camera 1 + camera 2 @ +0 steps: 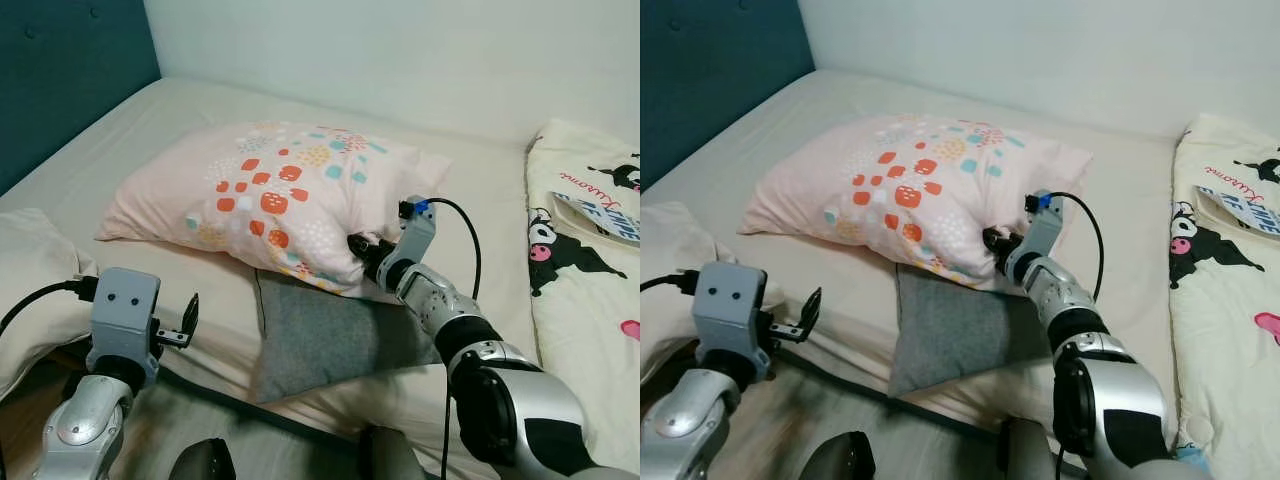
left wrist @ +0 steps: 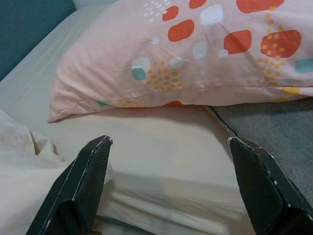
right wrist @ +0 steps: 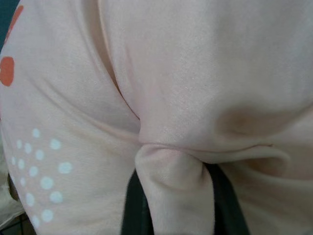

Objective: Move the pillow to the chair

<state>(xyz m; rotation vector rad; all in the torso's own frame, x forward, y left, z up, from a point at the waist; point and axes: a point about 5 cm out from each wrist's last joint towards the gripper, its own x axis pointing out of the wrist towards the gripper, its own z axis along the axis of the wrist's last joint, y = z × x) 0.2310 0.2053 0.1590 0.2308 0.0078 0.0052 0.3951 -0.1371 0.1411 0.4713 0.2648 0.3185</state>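
A pale pink pillow (image 1: 280, 195) with orange, teal and white spots lies on the bed, its near edge resting on a grey pillow (image 1: 330, 335). My right gripper (image 1: 357, 246) is shut on the pink pillow's near right edge; in the right wrist view a fold of the pink fabric (image 3: 168, 181) is pinched between the two black fingers (image 3: 132, 200). My left gripper (image 1: 186, 322) is open, hovering low over the bed's near edge, a short way from the pillow's left corner (image 2: 63, 110).
A cream sheet covers the mattress (image 1: 130, 130), with a teal headboard (image 1: 60, 70) on the left and a white wall behind. A cartoon-print blanket (image 1: 590, 260) lies on the right. Rumpled cream bedding (image 1: 30, 280) sits near my left arm.
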